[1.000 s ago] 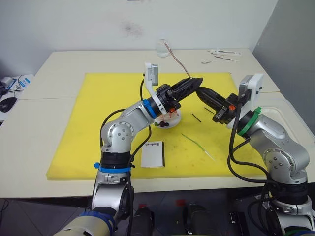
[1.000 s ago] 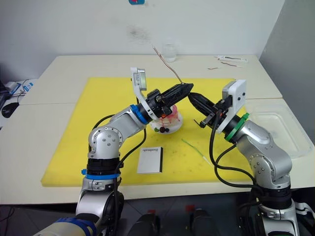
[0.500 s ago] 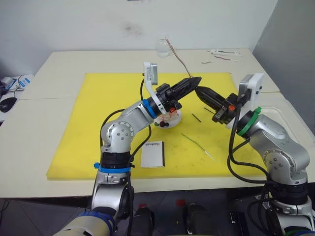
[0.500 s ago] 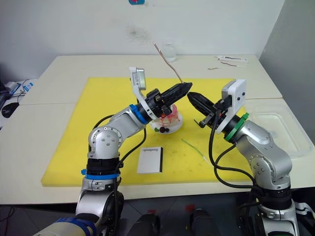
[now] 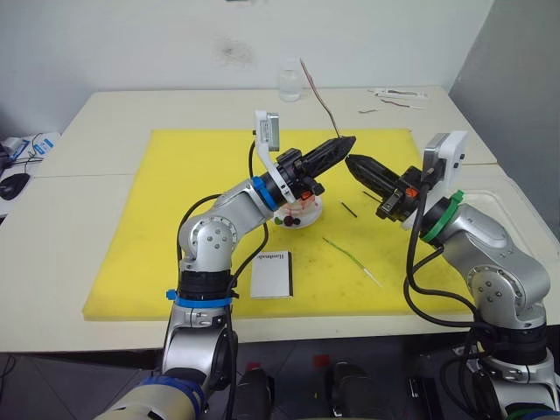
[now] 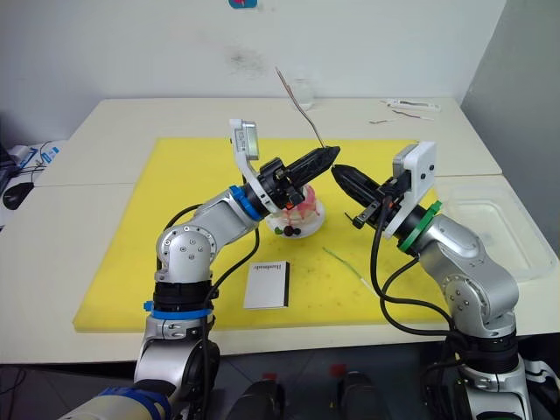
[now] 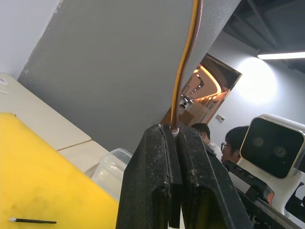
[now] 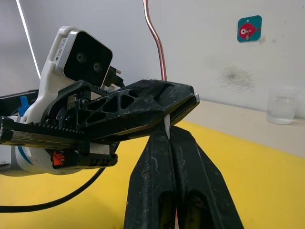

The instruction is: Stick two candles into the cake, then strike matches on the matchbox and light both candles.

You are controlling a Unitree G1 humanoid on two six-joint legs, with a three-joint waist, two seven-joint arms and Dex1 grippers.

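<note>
Since a second ago your right gripper (image 6: 337,171) has stayed still beside the left gripper (image 6: 332,153), and the candle tip has swung slightly.

Largest first: the cream surface (image 5: 105,118) carries a yellow foam mat (image 5: 175,201), on which the small pink cake on its white plate (image 6: 302,216) sits beneath the left arm. The flat white matchbox (image 5: 271,274) lies nearer you. Your left fingers (image 7: 157,181) pinch one long thin copper-toned candle (image 7: 183,71) upright above the cake; the right fingers (image 8: 159,181) are pressed together just below, probably to take or steady its lower end. The second greenish candle (image 5: 350,258) and a short dark match (image 5: 348,209) wait on the mat.
</note>
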